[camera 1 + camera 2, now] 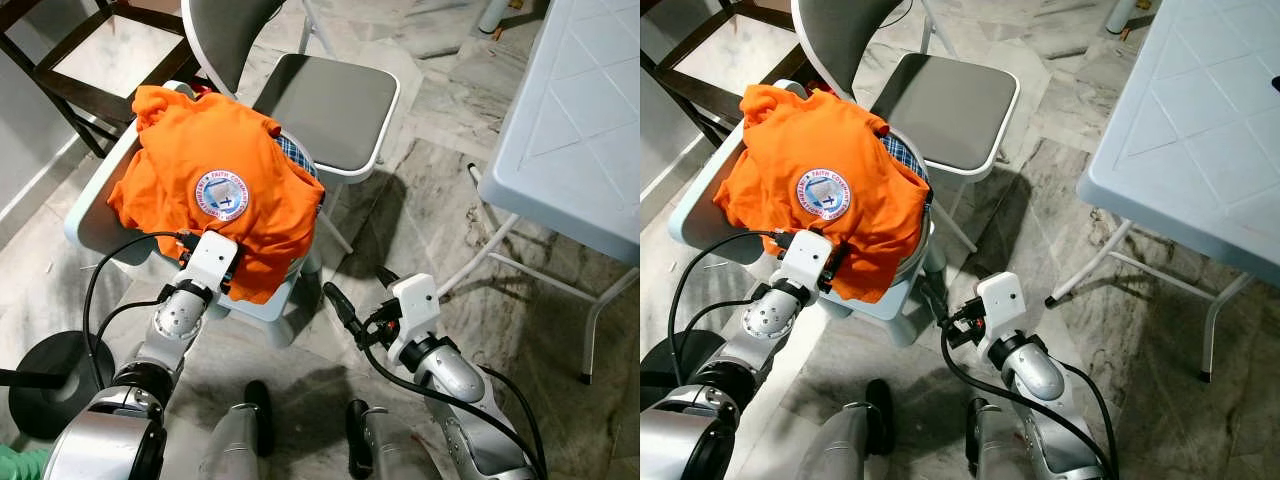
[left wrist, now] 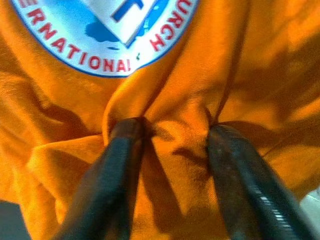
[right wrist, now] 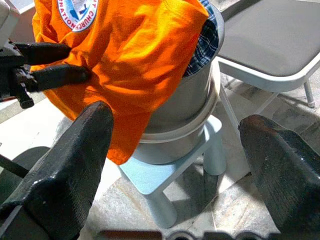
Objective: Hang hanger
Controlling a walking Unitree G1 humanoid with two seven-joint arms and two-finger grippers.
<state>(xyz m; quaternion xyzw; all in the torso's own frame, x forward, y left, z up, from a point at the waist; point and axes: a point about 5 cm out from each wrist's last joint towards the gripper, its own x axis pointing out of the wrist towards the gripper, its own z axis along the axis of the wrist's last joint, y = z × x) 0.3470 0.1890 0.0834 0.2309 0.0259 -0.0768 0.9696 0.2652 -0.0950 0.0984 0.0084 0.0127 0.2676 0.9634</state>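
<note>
We see no hanger; an orange shirt [image 1: 215, 190] drapes over a grey bucket [image 3: 182, 125] on a small stool [image 3: 165, 175]. Our left gripper [image 2: 170, 135] is at the shirt with its jaws parted. Our right gripper [image 1: 345, 305] hovers nearby, jaws spread wide, touching nothing.

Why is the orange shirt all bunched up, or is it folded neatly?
Bunched, not folded. The orange shirt lies draped in wrinkles over the metal bucket, and the left gripper is at its cloth with jaws parted.

grey chair [image 1: 330, 105], white table [image 1: 580, 130], marble floor [image 1: 440, 200]
</note>
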